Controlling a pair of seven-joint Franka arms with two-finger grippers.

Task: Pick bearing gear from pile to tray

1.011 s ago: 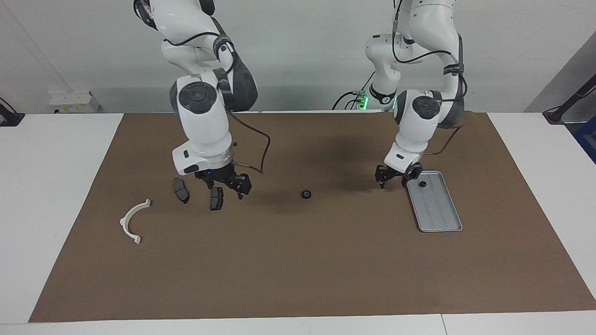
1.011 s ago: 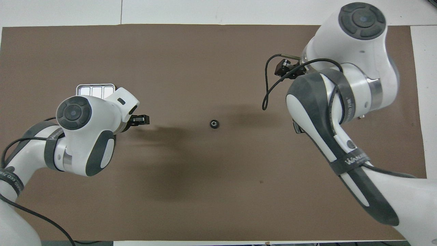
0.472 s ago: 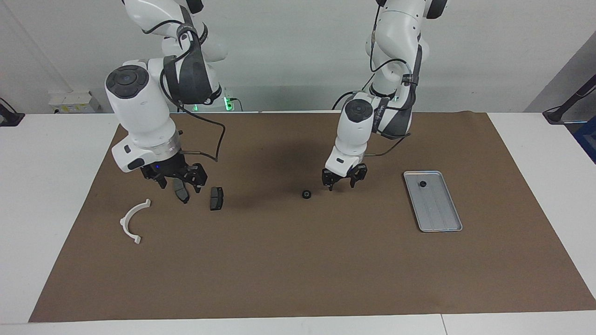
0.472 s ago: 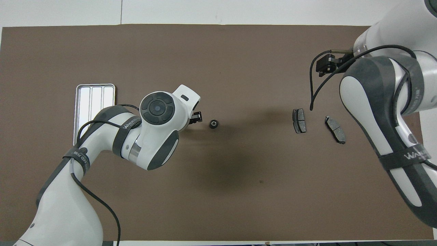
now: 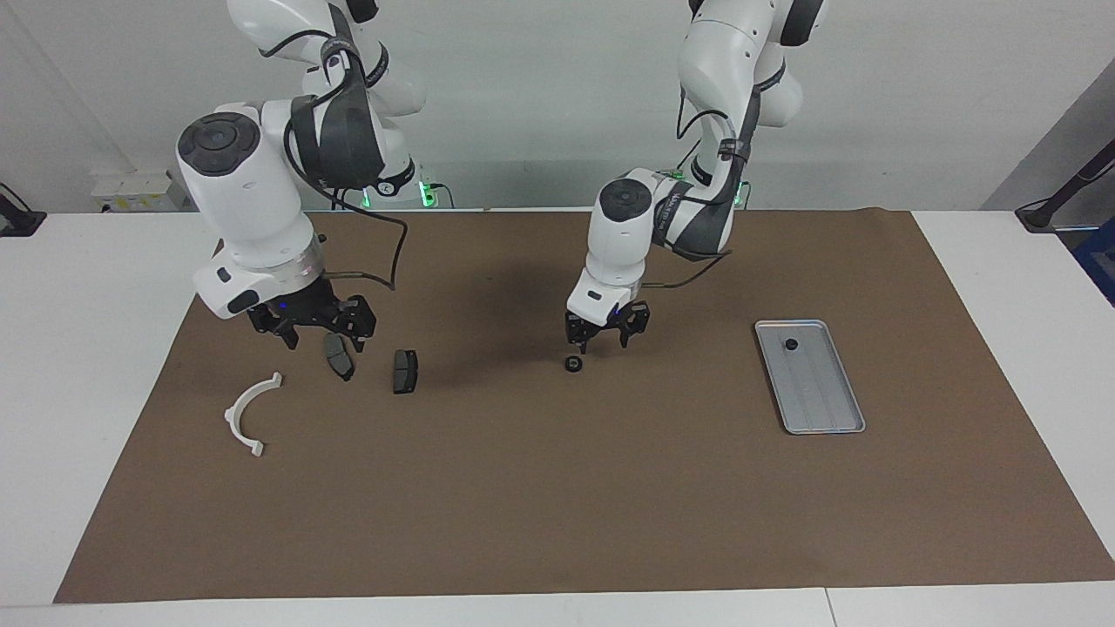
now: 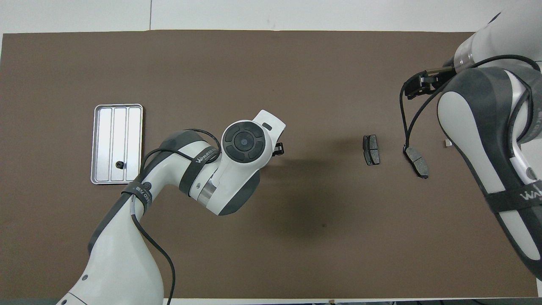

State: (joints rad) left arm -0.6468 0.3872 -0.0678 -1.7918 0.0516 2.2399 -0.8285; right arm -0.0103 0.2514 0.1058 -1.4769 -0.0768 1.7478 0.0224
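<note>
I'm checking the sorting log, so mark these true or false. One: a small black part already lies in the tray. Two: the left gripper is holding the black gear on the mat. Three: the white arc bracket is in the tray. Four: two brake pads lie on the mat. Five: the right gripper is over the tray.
1. True: a small black part lies in the tray, at its end nearer the robots.
2. False: the left gripper hangs open just above the black gear, which lies on the mat.
3. False: the white arc bracket lies on the mat toward the right arm's end.
4. True: two brake pads lie there.
5. False: the right gripper is over the brake pads.
</note>
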